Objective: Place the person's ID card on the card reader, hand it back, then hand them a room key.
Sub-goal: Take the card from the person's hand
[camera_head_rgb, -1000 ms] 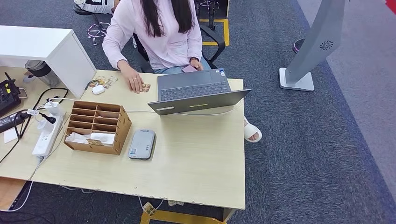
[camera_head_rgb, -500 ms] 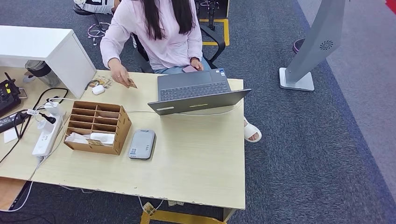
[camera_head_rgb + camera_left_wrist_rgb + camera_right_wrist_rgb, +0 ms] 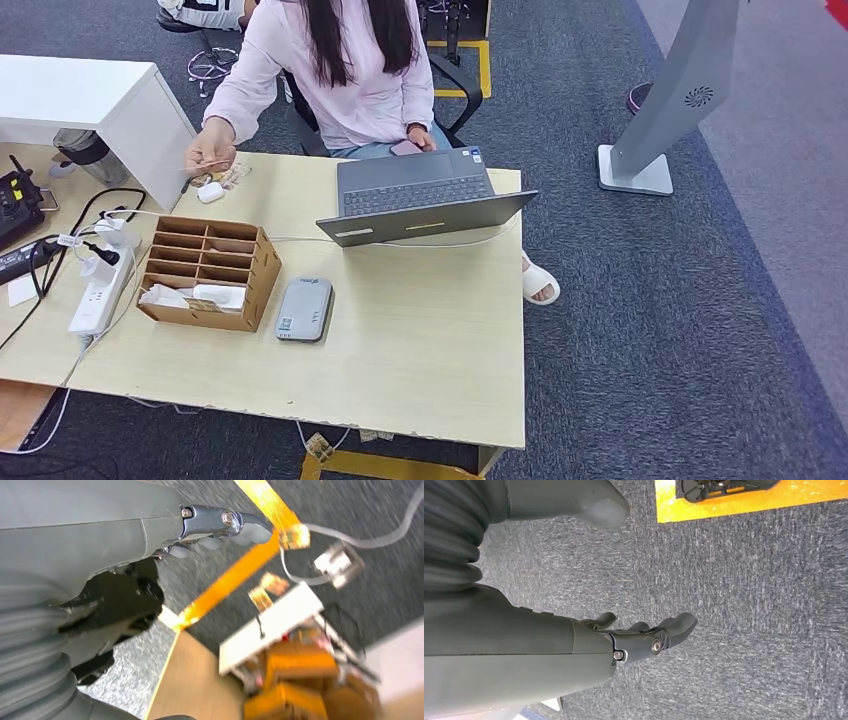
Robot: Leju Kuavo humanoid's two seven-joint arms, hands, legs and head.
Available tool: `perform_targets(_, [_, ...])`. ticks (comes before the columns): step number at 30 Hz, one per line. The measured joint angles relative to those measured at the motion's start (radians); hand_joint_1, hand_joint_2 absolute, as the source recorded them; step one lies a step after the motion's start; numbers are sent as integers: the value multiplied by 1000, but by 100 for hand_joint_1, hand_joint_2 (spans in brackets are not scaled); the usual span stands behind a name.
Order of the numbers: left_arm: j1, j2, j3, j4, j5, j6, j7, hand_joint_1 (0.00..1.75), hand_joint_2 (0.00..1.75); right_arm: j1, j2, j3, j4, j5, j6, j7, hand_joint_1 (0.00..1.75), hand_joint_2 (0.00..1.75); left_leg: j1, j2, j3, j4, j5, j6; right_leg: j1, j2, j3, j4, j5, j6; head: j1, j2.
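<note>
Thin tan ID card (image 3: 208,165) pinched in person's hand (image 3: 209,153) above far left corner of pale wooden table (image 3: 420,330). Grey rounded card reader (image 3: 304,309) beside brown cardboard organiser (image 3: 208,271). Left hand (image 3: 220,525) and right hand (image 3: 644,635) hanging empty, fingers loosely spread.

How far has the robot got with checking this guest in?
Nothing looks done yet. The card reader on the desk has no card on it. The person's hand holds a small card up near the far left corner of the desk. The left hand and right hand hang by the floor, holding nothing. Left: taking the card, reading it, returning it, and handing over a room key.
</note>
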Motion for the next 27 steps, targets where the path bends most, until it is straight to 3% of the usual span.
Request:
perform_targets(3, [5, 1, 139, -68, -156, -131, 5, 0, 175, -4, 1, 22, -1, 11, 1, 39, 0, 175, 0, 0, 0, 0, 0, 0, 0, 0, 0, 0, 0, 0, 0, 0])
perform_targets(5, [-20, 38, 257, -94, -185, -209, 55, 0, 175, -9, 1, 49, -15, 41, 34, 103, 0, 175, 2, 0, 0, 0, 1, -1, 2, 0, 0, 0, 0, -1, 2, 0])
perform_targets(8, [-63, 106, 410, -142, -160, -227, 157, 0, 175, -11, 7, 93, -65, 73, 101, 166, 0, 175, 3, 1, 0, 0, 2, -3, 3, 1, 0, 0, 2, -3, 0, 0])
perform_targets(11, [-83, 139, 511, -173, -151, -243, 166, 0, 175, -11, 18, 119, -107, 80, 126, 180, 0, 175, 3, 1, 1, -1, 3, -4, 3, 0, 0, 1, 1, -3, -4, 0])
perform_targets(14, [-80, 143, 567, -196, -156, -256, 163, 0, 175, -10, 29, 134, -140, 80, 139, 191, 0, 175, 3, 2, 1, -1, 3, -4, 4, 1, 0, 1, 1, -3, -3, 0])
perform_targets(20, [-43, 84, 659, -453, -131, -214, 389, 0, 175, -1, 47, 139, -193, 80, 166, 214, 0, 175, 2, 2, 0, 0, 2, -3, 3, 1, 0, 0, 1, -2, -1, 0])
perform_targets(27, [-28, 45, 710, -580, -134, -216, 401, 0, 175, 1, 56, 139, -222, 80, 174, 215, 0, 175, 3, 2, 0, 0, 2, -3, 3, 1, 0, 0, 1, -2, -1, 0])
